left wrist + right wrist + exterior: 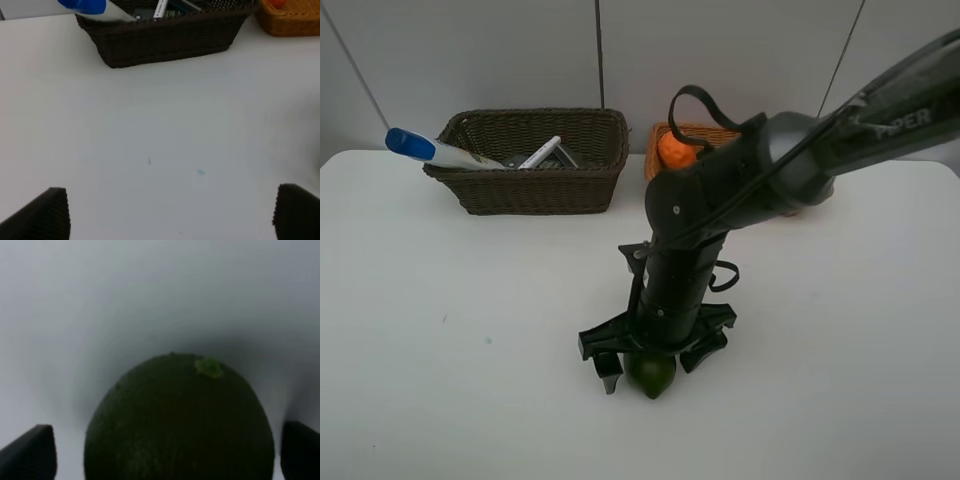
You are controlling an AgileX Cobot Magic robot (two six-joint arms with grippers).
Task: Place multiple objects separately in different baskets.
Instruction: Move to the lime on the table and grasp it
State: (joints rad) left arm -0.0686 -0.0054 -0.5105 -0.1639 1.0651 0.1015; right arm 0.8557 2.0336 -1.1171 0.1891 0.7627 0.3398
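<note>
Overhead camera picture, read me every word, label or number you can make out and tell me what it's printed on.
"PER": pale letters on the right arm's dark upper link, cut off by the frame edge.
White marker in the dark brown woven wicker basket: print too small to read.
White blue-capped tube: no readable text.

2 baskets [530,195] [665,135], 1 lime [652,375], 1 orange [675,150], 1 tube [430,150], 1 marker [540,153].
</note>
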